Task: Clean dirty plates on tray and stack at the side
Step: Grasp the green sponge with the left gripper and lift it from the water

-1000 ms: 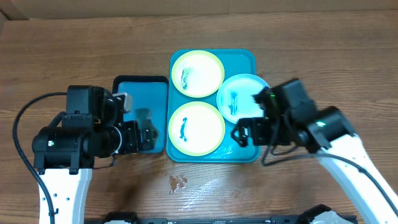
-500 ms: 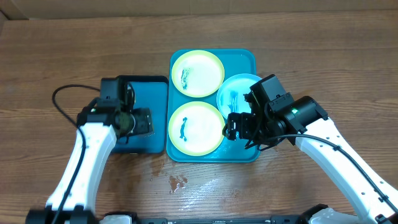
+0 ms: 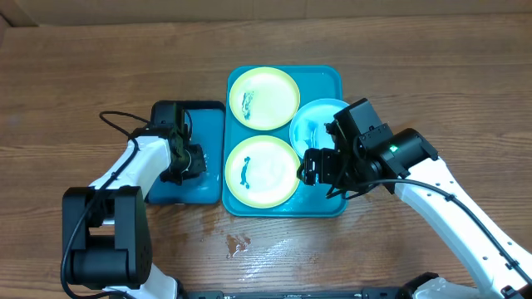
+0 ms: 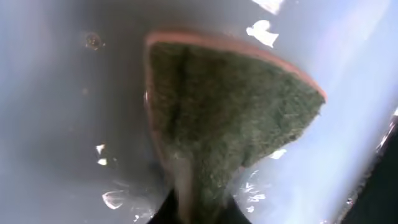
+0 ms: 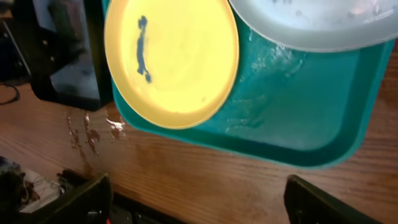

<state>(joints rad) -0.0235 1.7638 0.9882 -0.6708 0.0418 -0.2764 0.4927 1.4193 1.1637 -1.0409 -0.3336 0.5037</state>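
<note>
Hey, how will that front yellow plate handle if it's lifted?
Probably stiff and light: the plate looks thin, like plastic. Likely slippery, since the tray beside it glistens wet. It lies flat, so it should slide, not roll.

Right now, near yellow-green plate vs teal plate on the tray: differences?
Rim: the near plate is yellow-green, the teal plate pale teal. Place: the near plate lies in the tray's near-left corner; the teal plate overhangs its right rim. Both are round, pale-centred, with a dark smear.
</note>
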